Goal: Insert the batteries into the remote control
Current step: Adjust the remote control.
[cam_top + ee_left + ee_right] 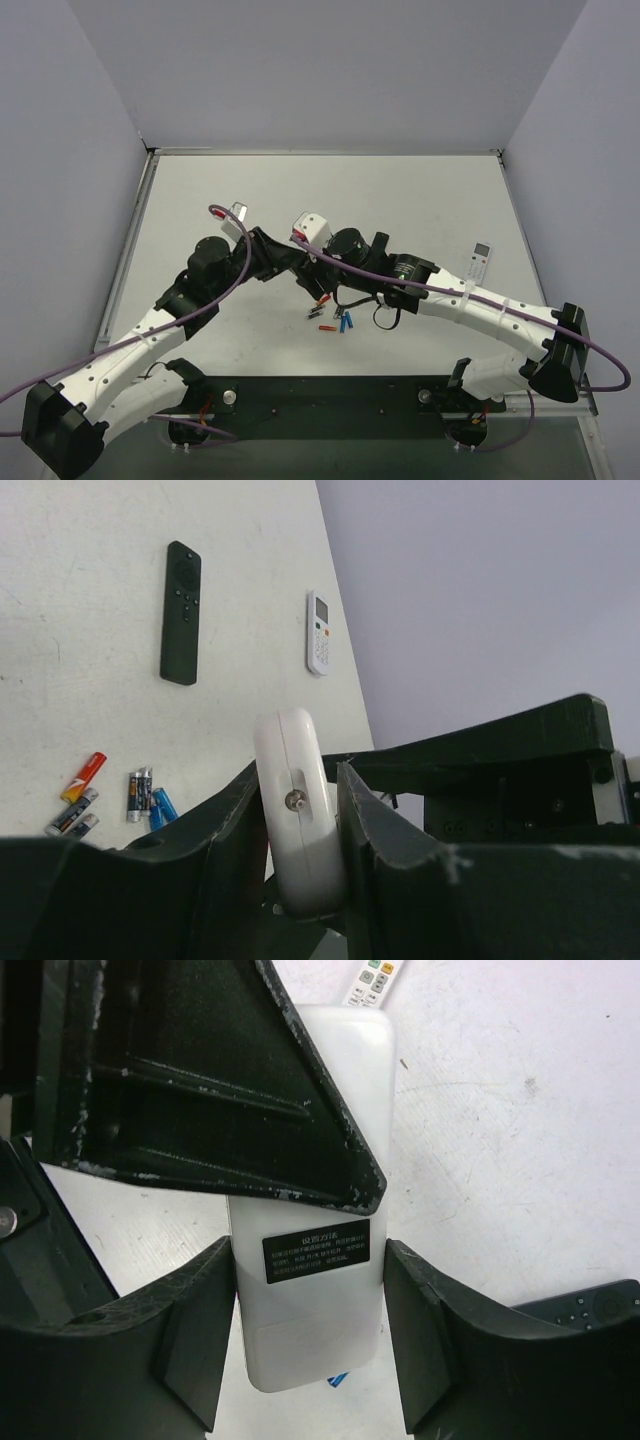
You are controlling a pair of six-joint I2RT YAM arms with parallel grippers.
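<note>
1. The counter (420, 190) lay under both arms.
2. The left claw (300, 780) pinched the remote control (310, 1335) by its two flat faces, above the counter.
3. The right claw (308, 1250) stood on both sides of its white back; if it pressed could not be told.
4. The cover probably sat near the dark label (315, 1256); a slow, straight push seemed best.
5. The batteries (138, 793) lay loose on the counter below.

Just one bit of text here

The dark label (315, 1256) on the remote control (360, 1080) back has white Chinese print. The heading looks like 设置方法, and the lines under it are too small to read.
</note>
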